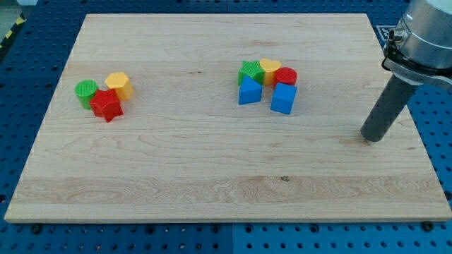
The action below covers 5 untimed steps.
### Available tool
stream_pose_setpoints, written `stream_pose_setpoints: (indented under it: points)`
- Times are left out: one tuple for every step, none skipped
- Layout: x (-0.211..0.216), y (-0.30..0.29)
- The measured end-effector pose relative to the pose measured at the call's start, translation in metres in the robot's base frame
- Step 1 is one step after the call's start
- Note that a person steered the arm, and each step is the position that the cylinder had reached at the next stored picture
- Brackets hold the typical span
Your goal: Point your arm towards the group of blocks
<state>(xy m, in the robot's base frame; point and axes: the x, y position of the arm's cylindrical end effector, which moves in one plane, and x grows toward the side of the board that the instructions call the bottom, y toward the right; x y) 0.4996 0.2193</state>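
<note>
My tip sits on the wooden board near its right edge, touching no block. There are no jaws to speak of here: it's a bare dark rod, holding nothing, standing slightly tilted under the grey arm housing at the view's top right.

Working outward from the tip: the nearest thing is the blue cube, off to the view's left and a little toward the top, with open wood between us. Just beyond it, the blue triangular block. Behind those two, packed close, the red cylinder, the yellow heart-like block and the green star-shaped block. That's the five-block cluster, and I judge it to be the group I'm meant to point at.

Far past it, well apart on the view's left side, a smaller trio: red star-shaped block, yellow hexagonal block, green cylinder.

The approach hasn't begun, I'd say. Next move calls for a slide leftward and slightly up-view toward the blue cube, stopping short so the cluster isn't scattered.
</note>
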Motion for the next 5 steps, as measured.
stream_pose_setpoints:
  points:
    - [0.0,0.001]
    - [-0.001,0.001]
    - [-0.01,-0.023]
    - [-0.046,-0.028]
    - [-0.099,-0.032]
